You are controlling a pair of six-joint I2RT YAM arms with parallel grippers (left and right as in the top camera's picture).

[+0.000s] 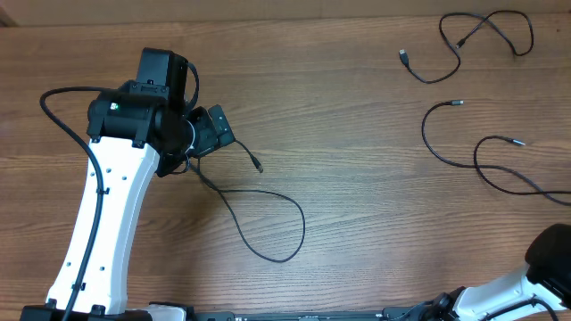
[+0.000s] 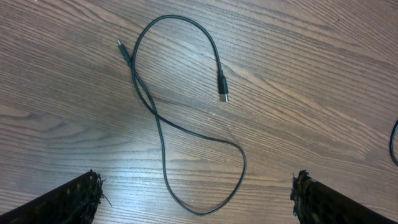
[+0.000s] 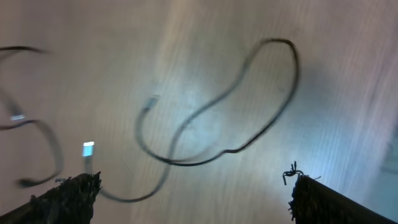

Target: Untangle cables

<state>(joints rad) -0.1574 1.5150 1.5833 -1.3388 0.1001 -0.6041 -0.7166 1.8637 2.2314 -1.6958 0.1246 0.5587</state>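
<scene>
**A:** Left pincer [image 2: 198,185] first. State?

**B:** Spread as wide as it goes, nothing in it. The two fingertips frame bare worktop [image 2: 323,68] and one loose cable [image 2: 160,127].

**A:** Where does that cable lie from the jaws?

**B:** Straight ahead, centred in the gap. The near loop is closest to the pincer. Beyond it the strand crosses over itself, then comes a far loop. A silver-tipped plug [image 2: 223,94] lies up at that far end, with the other end beside it. So it is a figure eight, with its long axis running away from the pincer.

**A:** Is it touching anything else?

**B:** No. It lies alone on the wood.

**A:** Right pincer [image 3: 193,186]?

**B:** Also wide apart and holding nothing. That view is badly blurred. There is a dark looping strand below it and another off to the side, probably from the right-hand group. I cannot tell which strand is which.

**A:** And that group from above?

**B:** The right-hand cables [image 1: 425,129] are spread over the far right of the worktop, well apart from the figure eight. One of them crosses over itself near the right edge.

**A:** Which arm for which?

**B:** My judgement is that the left arm is much nearer the figure eight and the right arm nearer the others. The waist of the eight runs along the left pincer's line of reach, so jaws closing sideways would meet the strand squarely. The crossing is the spot that matters. A pinch there risks catching both passes together.
</scene>
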